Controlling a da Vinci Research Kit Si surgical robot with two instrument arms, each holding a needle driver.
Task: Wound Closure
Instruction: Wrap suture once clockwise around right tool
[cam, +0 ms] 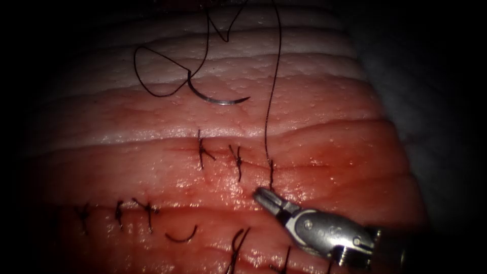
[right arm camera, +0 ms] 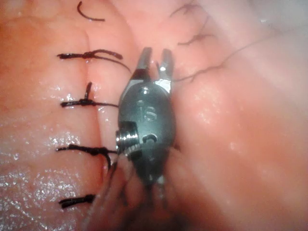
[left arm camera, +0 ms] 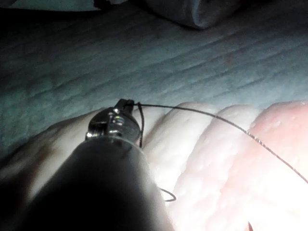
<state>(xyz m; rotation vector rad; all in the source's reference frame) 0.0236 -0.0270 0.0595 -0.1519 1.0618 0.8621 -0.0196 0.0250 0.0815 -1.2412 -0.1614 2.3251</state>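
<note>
We note the curved needle (cam: 219,99) lying free on the pale upper tissue (cam: 314,132), held by neither tool and not driven in, likely parked clear of the work. Its thread (cam: 274,86) runs down to the rightmost stitch (cam: 271,172) on the cut (cam: 228,155). The right end effector (cam: 264,195), jaws slightly apart, holds nothing just below that stitch. The left end effector (left arm camera: 126,107) appears clamped on the thread, the strand hanging in a loose curve.

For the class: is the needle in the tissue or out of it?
Out. The needle lies flat on the tissue above the cut, its whole curve showing, held by neither tool.
</note>
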